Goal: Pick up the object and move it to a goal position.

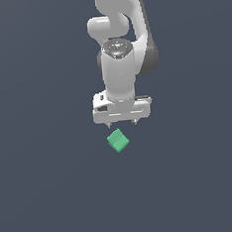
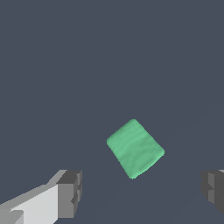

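— Green cube (image 1: 118, 140), matte: one, lying on the dark floor (image 1: 45, 194) just below the gripper (image 1: 122, 122), untouched, turned askew to it.
— Tool?
— White gripper, jaws spread wide, empty. I'd advise rotating to square with the cube's faces, centring, then descending.
— Containers?
— None visible; no goal marker either.

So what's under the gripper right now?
The green cube lies on the plain dark floor, between the open gripper and the floor, untouched and turned at an angle to the fingers. The cube's underside and the floor beneath it are covered.
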`<state>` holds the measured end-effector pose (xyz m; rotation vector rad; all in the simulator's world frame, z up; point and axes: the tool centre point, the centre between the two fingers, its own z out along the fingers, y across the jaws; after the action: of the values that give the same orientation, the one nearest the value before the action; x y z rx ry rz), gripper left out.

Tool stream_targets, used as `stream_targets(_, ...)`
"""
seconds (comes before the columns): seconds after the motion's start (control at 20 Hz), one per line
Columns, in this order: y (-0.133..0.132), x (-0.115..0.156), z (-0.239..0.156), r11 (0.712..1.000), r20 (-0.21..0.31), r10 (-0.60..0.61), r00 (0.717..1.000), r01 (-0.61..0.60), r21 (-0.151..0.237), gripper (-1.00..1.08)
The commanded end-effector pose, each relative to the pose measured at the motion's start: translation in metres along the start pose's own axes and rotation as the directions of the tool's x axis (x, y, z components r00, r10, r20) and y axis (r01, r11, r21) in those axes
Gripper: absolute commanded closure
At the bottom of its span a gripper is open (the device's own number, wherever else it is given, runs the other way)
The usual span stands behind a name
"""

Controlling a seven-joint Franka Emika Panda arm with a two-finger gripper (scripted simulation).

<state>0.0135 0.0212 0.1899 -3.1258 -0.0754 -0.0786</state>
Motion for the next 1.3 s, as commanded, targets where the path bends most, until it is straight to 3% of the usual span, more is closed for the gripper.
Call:
stream_targets(0.0,0.000,0.000,0.000,1.000,0.000,0.000,1.000,0.000,0.000,-0.92)
stream_targets(0.5,-0.028,-0.008,0.003,0.999,0.024,-0.025,0.999,0.024,0.036,-0.92)
stream_targets(0.85,-0.025,-0.008,0.007,0.998,0.023,-0.045,0.999,0.045,0.033,-0.92)
stream_targets(1.25,-0.016,-0.008,0.022,0.989,0.026,-0.150,0.988,0.149,0.025,-0.92)
